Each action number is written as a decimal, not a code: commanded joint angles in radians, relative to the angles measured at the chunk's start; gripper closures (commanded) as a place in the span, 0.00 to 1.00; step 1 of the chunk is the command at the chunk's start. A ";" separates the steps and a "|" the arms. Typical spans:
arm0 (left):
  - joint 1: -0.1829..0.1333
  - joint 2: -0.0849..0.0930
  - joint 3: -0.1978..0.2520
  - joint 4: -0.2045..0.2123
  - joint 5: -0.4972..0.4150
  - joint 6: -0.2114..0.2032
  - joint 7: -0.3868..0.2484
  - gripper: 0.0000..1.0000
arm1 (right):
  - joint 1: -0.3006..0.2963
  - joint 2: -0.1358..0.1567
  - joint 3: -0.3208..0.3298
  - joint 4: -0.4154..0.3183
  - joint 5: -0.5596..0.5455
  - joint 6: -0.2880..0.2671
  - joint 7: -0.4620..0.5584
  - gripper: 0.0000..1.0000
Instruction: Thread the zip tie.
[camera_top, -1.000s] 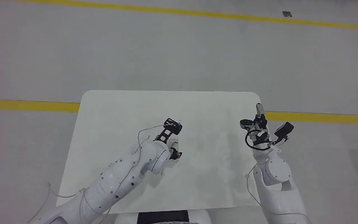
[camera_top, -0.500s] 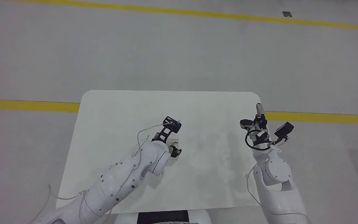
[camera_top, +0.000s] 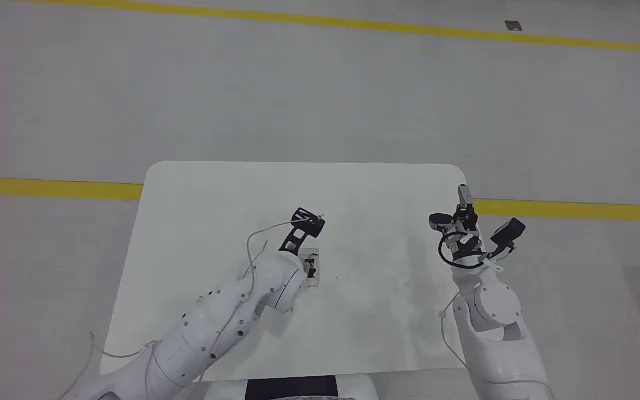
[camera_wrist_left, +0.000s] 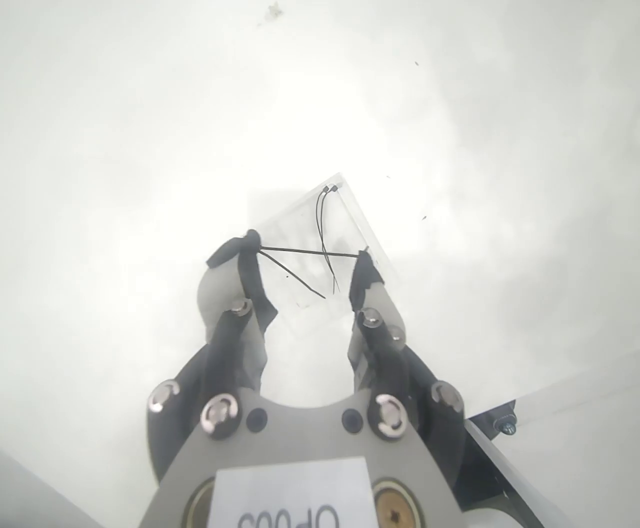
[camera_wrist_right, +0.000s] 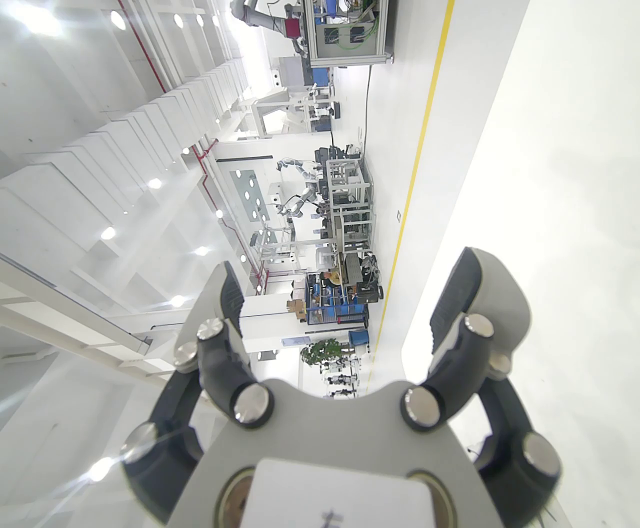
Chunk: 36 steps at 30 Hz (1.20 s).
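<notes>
Zip ties, thin and black, are lying on a small clear plate that is sitting flat on the white tabletop, near its middle. Two of them are running side by side, their heads resting at one corner of the plate and their tails crossing farther down.

The left gripper is hanging directly over the plate, released, with its jaws spread wide and its black-taped fingertips standing at opposite sides of the plate. One more black strand is stretching straight across from one fingertip to the other, passing over the two ties. I cannot tell whether either tip is pinning it.

The right gripper is hovering well apart from the plate, at the tabletop's right edge. It is raised and pointing out toward the room, with its jaws spread wide and holding nothing.

A yellow stripe is running across the grey floor beside the tabletop.
</notes>
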 joint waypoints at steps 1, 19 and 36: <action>-0.005 -0.002 0.000 0.015 -0.011 -0.004 0.002 0.95 | 0.000 0.000 0.000 0.000 0.000 0.000 0.000 0.00; -0.075 -0.036 0.038 0.182 -0.101 -0.022 0.032 0.95 | 0.000 0.000 0.000 0.000 0.000 0.000 0.000 0.00; -0.109 -0.055 0.058 0.250 -0.159 -0.034 0.048 0.84 | 0.000 0.000 0.000 0.000 0.000 0.000 0.000 0.00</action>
